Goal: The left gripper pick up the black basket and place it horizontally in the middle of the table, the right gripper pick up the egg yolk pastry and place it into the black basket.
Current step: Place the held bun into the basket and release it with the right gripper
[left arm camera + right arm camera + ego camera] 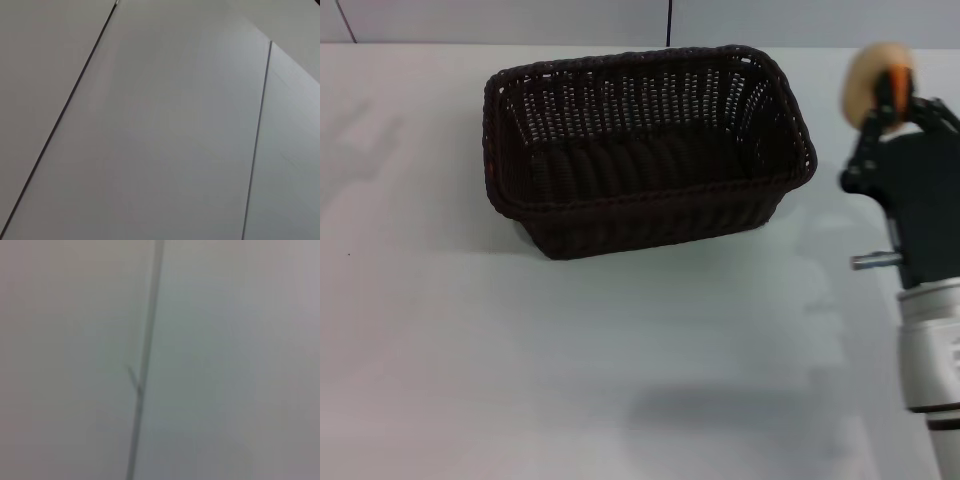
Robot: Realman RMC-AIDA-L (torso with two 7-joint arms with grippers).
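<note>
Standing lengthwise across the far middle of the table (520, 380), the black basket (645, 150) rests upright on its base, long side toward the robot, interior bare of contents; by its placement, the first half of the task reads as complete. Item two, the egg yolk pastry (876, 82): raised off the tabletop at the right edge of the head view, pale crust with an orange patch showing, pinched at the tips of the right gripper (890, 110), whose black fingers are closed around it. Position of pastry relative to basket: off to the right of the basket's right end, apart from the rim, not yet over the opening. Left gripper: absent from every view; its wrist camera shows only pale panels with dark seams, so the arm is judged withdrawn and its fingers cannot be assessed. Right wrist camera: a blurred pale surface with one dark seam, nothing of use. Outstanding: carry the pastry leftward over the basket, lower, release inside.
</note>
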